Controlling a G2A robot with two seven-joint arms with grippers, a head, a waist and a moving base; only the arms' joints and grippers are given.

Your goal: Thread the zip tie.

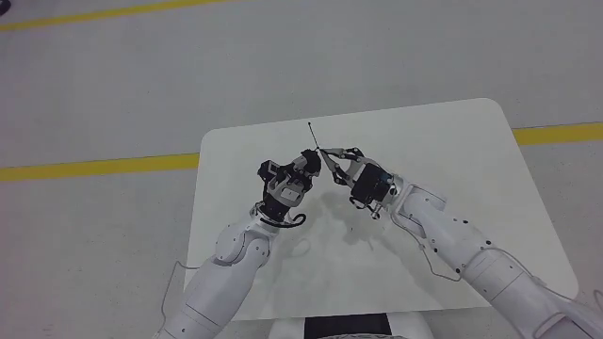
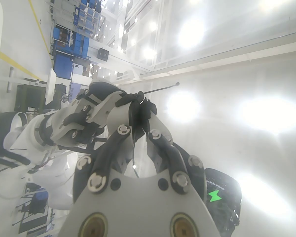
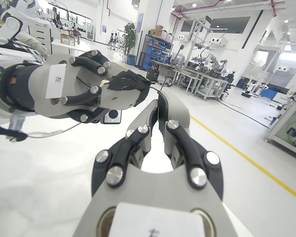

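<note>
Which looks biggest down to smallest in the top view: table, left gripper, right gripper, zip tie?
1. table, by far the largest.
2. left gripper and right gripper: they look alike, so no ranking.
3. zip tie, a thin strand.

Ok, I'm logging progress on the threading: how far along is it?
Done: the zip tie is off the table, with the left gripper and the right gripper both shut on it. In hand: the two meet in the air, one thin end poking out beyond. Left: I cannot tell whether the tail has entered the head; pulling it through likely remains.
</note>
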